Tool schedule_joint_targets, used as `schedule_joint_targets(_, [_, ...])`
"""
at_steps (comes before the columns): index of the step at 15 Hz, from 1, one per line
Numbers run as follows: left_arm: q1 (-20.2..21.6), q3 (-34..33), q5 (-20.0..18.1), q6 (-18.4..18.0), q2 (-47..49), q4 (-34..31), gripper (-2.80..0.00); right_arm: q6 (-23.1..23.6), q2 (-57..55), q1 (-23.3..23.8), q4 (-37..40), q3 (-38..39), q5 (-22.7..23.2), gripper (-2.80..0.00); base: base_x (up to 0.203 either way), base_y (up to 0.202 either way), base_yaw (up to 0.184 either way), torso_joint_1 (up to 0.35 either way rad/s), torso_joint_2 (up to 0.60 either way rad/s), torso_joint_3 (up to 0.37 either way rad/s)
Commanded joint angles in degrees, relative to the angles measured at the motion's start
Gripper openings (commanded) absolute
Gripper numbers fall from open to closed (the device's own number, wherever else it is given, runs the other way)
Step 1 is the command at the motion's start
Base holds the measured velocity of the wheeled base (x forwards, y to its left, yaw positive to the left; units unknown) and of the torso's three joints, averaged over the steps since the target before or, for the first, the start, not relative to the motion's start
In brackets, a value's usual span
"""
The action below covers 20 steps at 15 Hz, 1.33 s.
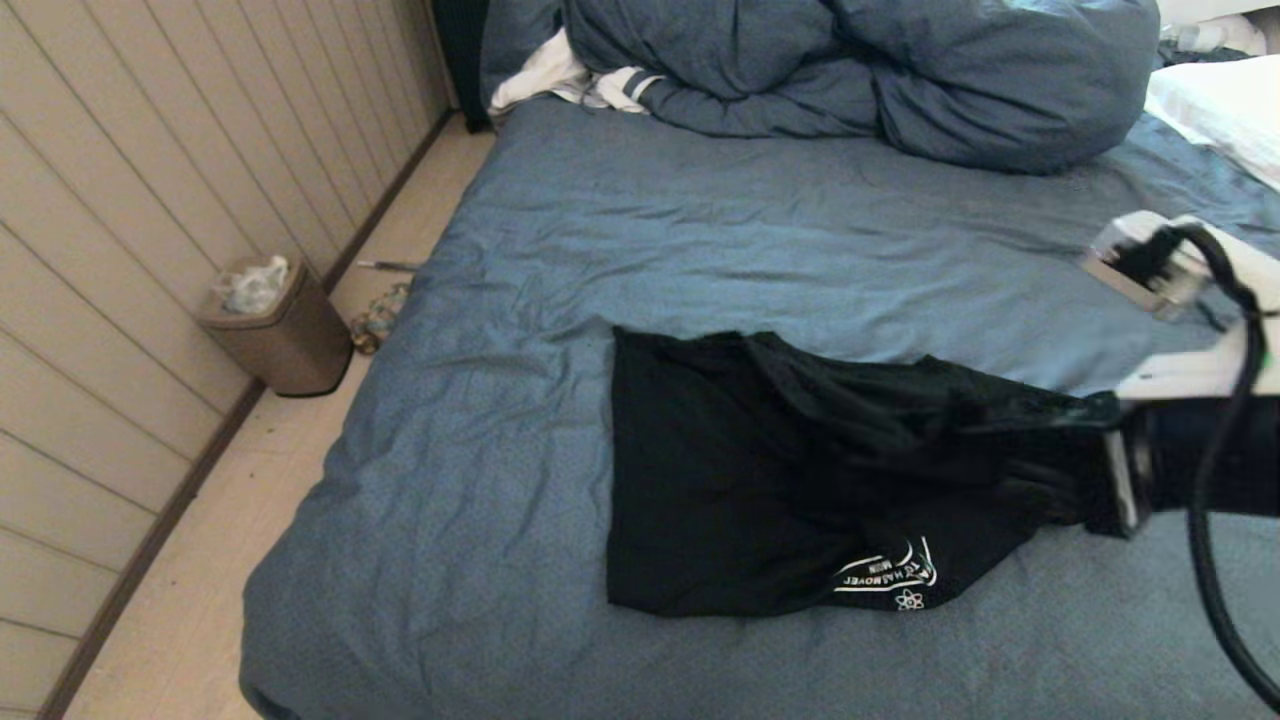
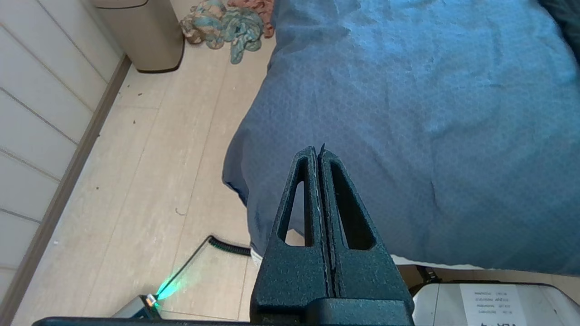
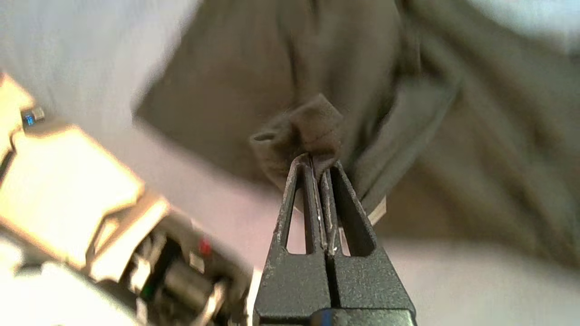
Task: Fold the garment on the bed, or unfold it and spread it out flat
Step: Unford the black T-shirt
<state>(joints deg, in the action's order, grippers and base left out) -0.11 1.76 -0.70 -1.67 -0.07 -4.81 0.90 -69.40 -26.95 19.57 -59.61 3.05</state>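
Observation:
The garment point(image 1: 760, 480), a black T-shirt, lies partly bunched on the near half of the bed point(image 1: 700, 230), with a patch of white lettering point(image 1: 890, 575) showing at its near edge. My right gripper point(image 1: 1095, 415) reaches in from the right and is shut on a pinched fold of the shirt, which is pulled up towards it. In the right wrist view that fold of the garment point(image 3: 308, 122) bulges out above the closed right gripper point(image 3: 317, 160). My left gripper point(image 2: 317, 151) is shut and empty, parked over the bed's near left corner point(image 2: 430, 113).
A bulky blue duvet point(image 1: 900, 70) and a white striped cloth point(image 1: 545, 80) lie at the far end, a white pillow point(image 1: 1225, 110) at the far right. A brown bin point(image 1: 280, 330) and a rag point(image 1: 380, 315) sit on the floor strip by the panelled wall.

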Motion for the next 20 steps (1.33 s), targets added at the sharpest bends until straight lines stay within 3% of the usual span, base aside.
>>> schedule_joint_targets(1, [-0.04, 0.00, 0.00, 0.06, -0.10, -0.02, -2.80, 0.06, 10.06, 0.20, 0.56, 7.29, 0.03, -2.80, 0.000, 0.000, 0.000, 0.000, 0.00, 0.000])
schedule_joint_targets(12, [0.02, 0.00, 0.00, 0.00, -0.10, -0.02, -2.80, 0.08, 26.37, 2.16, 1.78, 30.43, -0.24, -2.80, 0.000, 0.000, 0.000, 0.000, 0.00, 0.000])
schedule_joint_targets(17, [-0.06, 0.00, 0.00, 0.00, -0.10, -0.02, -2.80, -0.23, 35.53, 2.02, 12.14, 33.55, -0.31, -2.80, 0.000, 0.000, 0.000, 0.000, 0.00, 0.000])
schedule_joint_targets(20, [0.02, 0.00, 0.00, 0.00, -0.10, -0.02, -2.80, -0.53, 36.23, 1.99, 13.48, 35.64, -1.13, -2.80, 0.000, 0.000, 0.000, 0.000, 0.00, 0.000])
